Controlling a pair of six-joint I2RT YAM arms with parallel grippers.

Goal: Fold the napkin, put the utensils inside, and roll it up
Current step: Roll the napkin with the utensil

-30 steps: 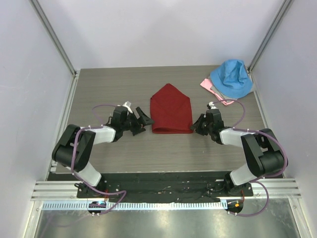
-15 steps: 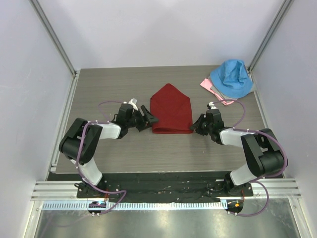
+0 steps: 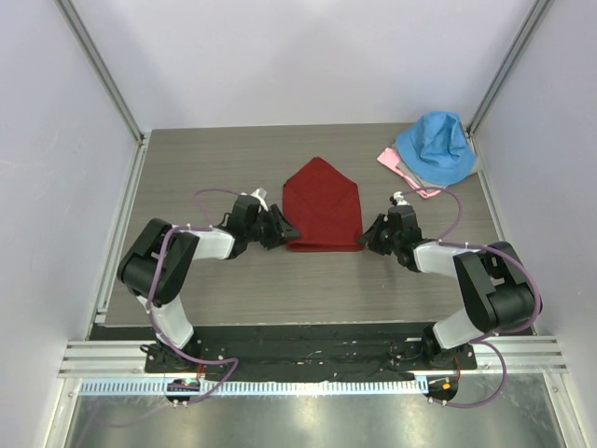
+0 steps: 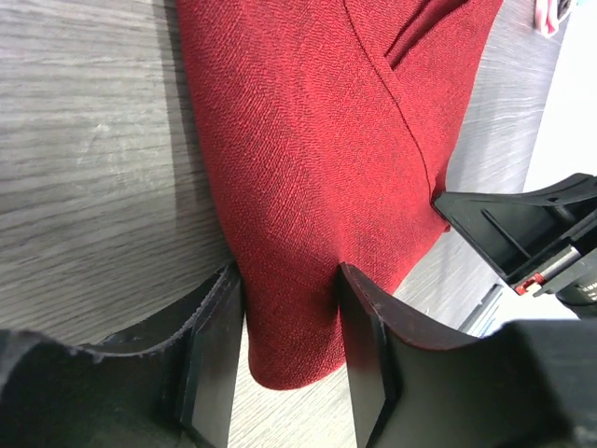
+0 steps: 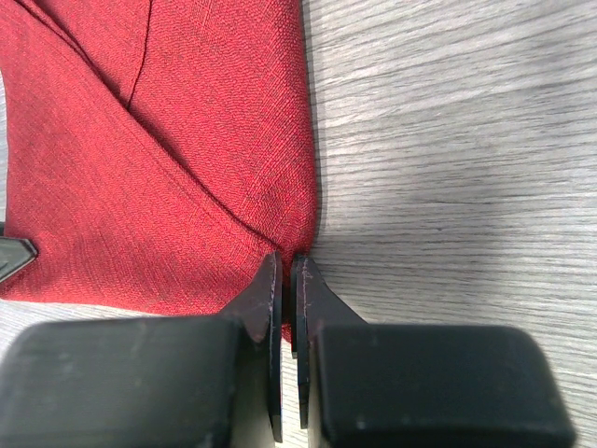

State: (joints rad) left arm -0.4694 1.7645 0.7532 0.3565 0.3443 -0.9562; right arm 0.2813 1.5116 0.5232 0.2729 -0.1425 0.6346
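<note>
The dark red napkin (image 3: pixel 322 210) lies folded on the table with a point at the far end and a thick, rounded near edge. It also shows in the left wrist view (image 4: pixel 308 140) and in the right wrist view (image 5: pixel 159 168). My left gripper (image 3: pixel 283 229) is open. Its jaws straddle the napkin's near left corner (image 4: pixel 289 359), with cloth between the pads. My right gripper (image 3: pixel 370 235) is shut on the napkin's near right corner (image 5: pixel 287 280), with a thin bit of red cloth pinched between the pads. The fork is not in view.
A bright blue cloth (image 3: pixel 437 147) lies bunched at the far right corner, on top of a pale pink cloth (image 3: pixel 399 168). Grey walls and metal posts enclose the wood-grain table (image 3: pixel 215 159). The right gripper's body (image 4: pixel 522 224) shows across the napkin in the left wrist view.
My left gripper has moved right, from beside the napkin to over its near left corner. The right gripper and the napkin have stayed put.
</note>
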